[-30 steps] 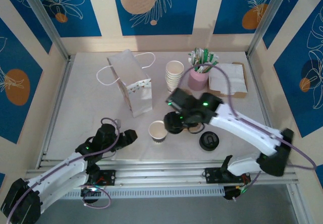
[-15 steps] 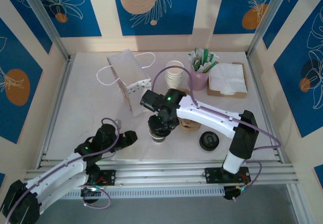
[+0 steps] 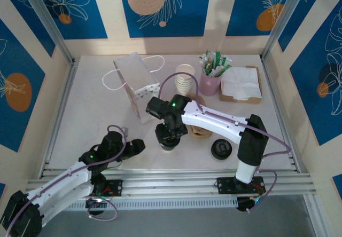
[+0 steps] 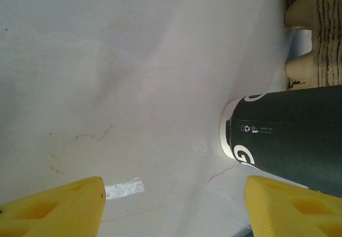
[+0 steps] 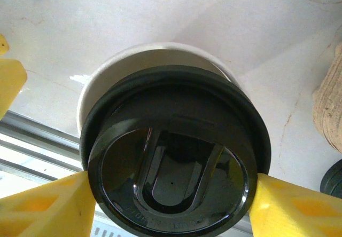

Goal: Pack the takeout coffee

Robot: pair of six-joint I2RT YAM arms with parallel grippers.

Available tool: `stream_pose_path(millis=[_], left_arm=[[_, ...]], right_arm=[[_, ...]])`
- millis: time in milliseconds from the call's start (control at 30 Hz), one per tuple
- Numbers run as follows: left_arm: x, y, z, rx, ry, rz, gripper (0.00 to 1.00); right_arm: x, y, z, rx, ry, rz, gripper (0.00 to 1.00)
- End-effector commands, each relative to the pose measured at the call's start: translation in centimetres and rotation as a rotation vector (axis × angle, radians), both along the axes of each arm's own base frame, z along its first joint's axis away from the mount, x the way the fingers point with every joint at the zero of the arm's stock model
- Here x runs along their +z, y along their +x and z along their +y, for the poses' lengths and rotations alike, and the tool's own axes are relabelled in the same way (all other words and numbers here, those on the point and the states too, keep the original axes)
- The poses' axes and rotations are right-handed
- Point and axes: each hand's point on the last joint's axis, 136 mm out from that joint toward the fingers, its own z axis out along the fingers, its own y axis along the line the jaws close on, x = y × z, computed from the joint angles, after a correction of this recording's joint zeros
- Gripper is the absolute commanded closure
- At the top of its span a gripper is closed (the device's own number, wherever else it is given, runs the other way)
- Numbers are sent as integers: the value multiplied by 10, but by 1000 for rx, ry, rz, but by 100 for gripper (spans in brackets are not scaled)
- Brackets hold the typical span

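Over counter point(image 3: 96, 114) centre: right end effector point(image 5: 171, 205) pinches the black lid point(image 5: 173, 162) by its edges, level above the cup point(image 5: 123, 63), likely so it presses on squarely.
Left end effector point(image 4: 173, 205): fingers spread, empty, low beside the cup.
Bag point(image 3: 138, 85): upright behind, unfilled.

From above, mostly buried under the right gripper point(image 3: 169, 139): the cup point(image 3: 167, 147). At the right wrist, cup's rim half hidden behind the lid point(image 5: 173, 157); right of the cup, second lid point(image 5: 334, 179) and cardboard tray point(image 5: 328, 106) cut by the edge. At the left wrist, cup's top cropped, print too small to read.
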Motion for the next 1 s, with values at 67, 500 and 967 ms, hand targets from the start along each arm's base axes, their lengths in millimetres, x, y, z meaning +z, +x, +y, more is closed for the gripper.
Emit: stream_pose_path(millis=[67,500,967], left_arm=[[9,0,-7,-27,-5,-10,31],[6,0,-18,-62,-15,-1,33],[7,0,-24,-81,-21,-2,34]], right_arm=[[3,-3,9,1,43,18,30],[-11,-6,4,-26,10,35,30],[-18,-4,6,-66,22,30,31]])
